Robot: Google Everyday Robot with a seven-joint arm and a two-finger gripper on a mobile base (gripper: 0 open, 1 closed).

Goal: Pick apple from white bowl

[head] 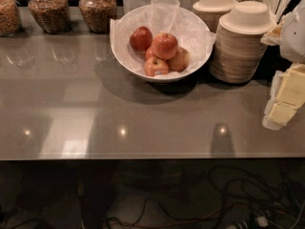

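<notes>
Camera view puts the bowl (127, 61) in front of you at the back of the grey counter (95, 118), a little right of centre. It is lined with crinkled white tissue (164, 8) that rises in a peak over the far rim. The apples (164, 45) lie heaped in the middle of the bowl on the tissue, red with yellowish patches: one sits at the left of the heap, one on top, two toward the near rim, and a further one is mostly hidden among them (so the exact count is not certain). Just right of the bowl stand two stacks (243, 51) of beige disposable bowls, the nearer one taller and almost touching the white rim, the other behind it. You will find the gripper (282, 104) at the right edge of the frame, pale yellow and white, hanging over the counter's right end; it is well apart from the apples, with the nearer stack between it and the bowl. It holds nothing that you can see, and whether it is open or closed cannot be told from here. Three jars (47, 11) of brown contents line the back left. Below the counter's front edge, dark cables (200, 209) trail on the floor.
</notes>
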